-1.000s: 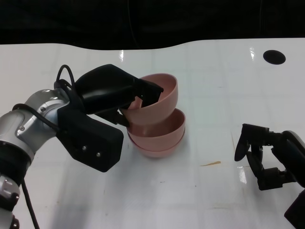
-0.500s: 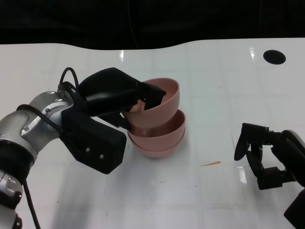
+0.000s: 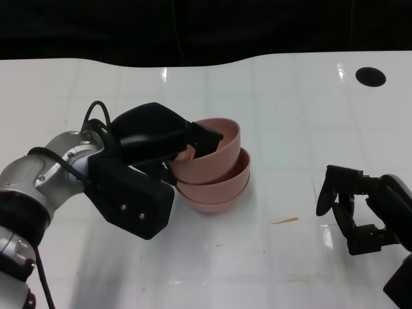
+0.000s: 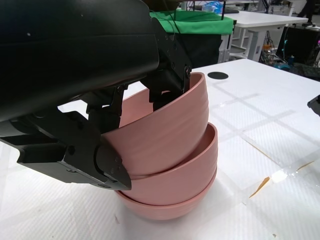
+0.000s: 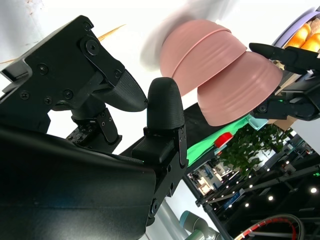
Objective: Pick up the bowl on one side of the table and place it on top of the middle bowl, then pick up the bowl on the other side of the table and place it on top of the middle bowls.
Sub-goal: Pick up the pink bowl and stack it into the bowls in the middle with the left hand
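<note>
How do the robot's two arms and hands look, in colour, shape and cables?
The left forearm is silver and rounded, with black bands. A boxy black bracket with small screws sits at its wrist, and a thin black cable loops above it. The left hand has a smooth, rounded black shell. The right hand is all black, with blocky jointed fingers; its forearm barely shows.

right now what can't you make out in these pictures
- Head view: the left hand covers the near rim of the top bowl, so its grip there is hidden.
- Left wrist view: the hand hides that bowl's inside.
- Right wrist view: the table behind the bowls is washed out.
- Head view: the right hand is cut off by the picture's edge.
</note>
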Robot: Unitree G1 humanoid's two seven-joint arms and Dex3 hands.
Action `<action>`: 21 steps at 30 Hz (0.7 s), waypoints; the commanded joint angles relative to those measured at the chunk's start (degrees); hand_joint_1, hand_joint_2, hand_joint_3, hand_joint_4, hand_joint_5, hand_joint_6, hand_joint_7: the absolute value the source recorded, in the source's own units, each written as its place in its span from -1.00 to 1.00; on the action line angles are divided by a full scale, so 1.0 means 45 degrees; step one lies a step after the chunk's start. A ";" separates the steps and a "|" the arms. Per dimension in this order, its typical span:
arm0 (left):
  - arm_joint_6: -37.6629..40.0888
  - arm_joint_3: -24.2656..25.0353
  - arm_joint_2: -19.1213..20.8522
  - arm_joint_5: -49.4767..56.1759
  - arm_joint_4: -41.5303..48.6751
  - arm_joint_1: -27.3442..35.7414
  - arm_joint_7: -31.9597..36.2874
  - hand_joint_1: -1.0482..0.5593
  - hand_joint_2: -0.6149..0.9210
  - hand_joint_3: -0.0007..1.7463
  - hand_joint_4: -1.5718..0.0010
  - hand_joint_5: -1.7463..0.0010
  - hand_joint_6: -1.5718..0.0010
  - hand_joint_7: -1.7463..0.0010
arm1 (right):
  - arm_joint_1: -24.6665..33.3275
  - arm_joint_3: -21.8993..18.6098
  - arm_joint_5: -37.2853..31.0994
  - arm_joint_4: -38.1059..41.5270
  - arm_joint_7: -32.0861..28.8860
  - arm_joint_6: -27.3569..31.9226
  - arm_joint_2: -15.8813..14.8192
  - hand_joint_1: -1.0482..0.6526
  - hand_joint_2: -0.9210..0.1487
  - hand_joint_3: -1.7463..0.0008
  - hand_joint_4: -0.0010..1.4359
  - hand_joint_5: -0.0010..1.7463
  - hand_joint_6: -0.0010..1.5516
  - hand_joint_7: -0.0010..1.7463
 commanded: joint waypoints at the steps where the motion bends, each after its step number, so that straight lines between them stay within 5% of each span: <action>1: -0.0181 -0.0158 0.0050 0.0270 0.0337 -0.0323 0.0419 0.34 0.99 -0.95 0.13 -1.00 0.28 -0.94 | 0.0101 -0.0101 -0.0047 -0.0137 -0.0191 0.0019 -0.0225 0.20 0.00 -0.74 0.26 1.00 -0.13 0.93; 11: -0.0108 -0.0289 -0.0103 0.0367 0.0680 -0.0526 0.0405 0.35 1.00 -0.95 0.12 -1.00 0.26 -0.90 | 0.0172 -0.0154 0.0012 -0.0270 -0.0175 0.0091 -0.0253 0.20 0.00 -0.74 0.26 1.00 -0.12 0.94; 16: -0.0114 -0.0406 -0.0168 0.0497 0.0830 -0.0641 0.0485 0.34 0.98 -0.99 0.14 -1.00 0.17 -0.72 | 0.0179 -0.0172 0.0058 -0.0341 -0.0104 0.0161 -0.0283 0.20 0.00 -0.73 0.26 1.00 -0.12 0.94; 20: -0.0190 -0.0450 -0.0190 0.0536 0.0914 -0.0701 0.0588 0.34 0.99 -0.99 0.09 -0.97 -0.11 -0.17 | 0.0160 -0.0158 0.0077 -0.0326 -0.0082 0.0140 -0.0296 0.20 0.00 -0.73 0.26 1.00 -0.13 0.95; 21: -0.0206 -0.0461 -0.0187 0.0579 0.0915 -0.0703 0.0671 0.35 0.98 -0.99 0.10 -0.98 -0.07 -0.27 | 0.0160 -0.0155 0.0066 -0.0334 -0.0085 0.0152 -0.0299 0.20 0.00 -0.73 0.26 1.00 -0.13 0.95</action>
